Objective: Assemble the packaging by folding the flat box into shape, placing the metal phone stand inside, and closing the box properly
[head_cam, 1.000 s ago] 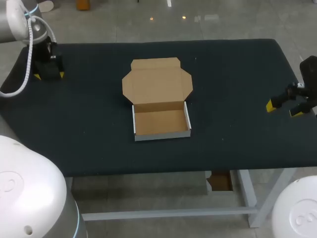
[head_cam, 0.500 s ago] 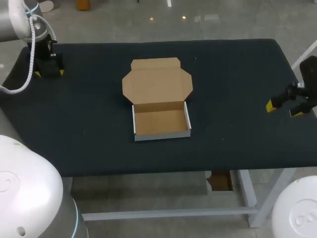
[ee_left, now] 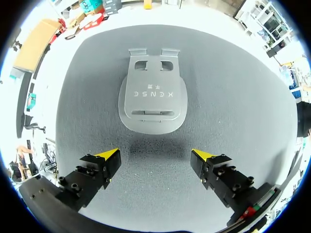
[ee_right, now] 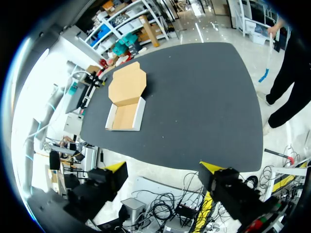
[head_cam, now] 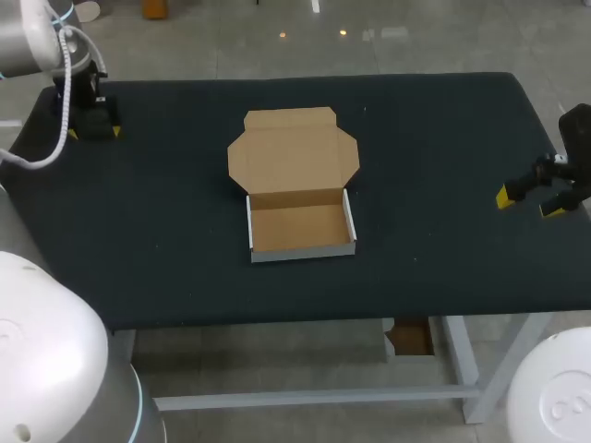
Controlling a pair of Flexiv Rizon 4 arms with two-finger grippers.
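Jaws apart at table (head_cam: 434, 138) edges (stand (ee_left: 152, 94) ahead of left), box (head_cam: 297, 189) central

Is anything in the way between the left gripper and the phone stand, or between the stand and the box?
Nothing visible. The open left gripper hangs with the phone stand flat just ahead of it, bare table between. In the head view, the stretch from that corner to the open box is bare.
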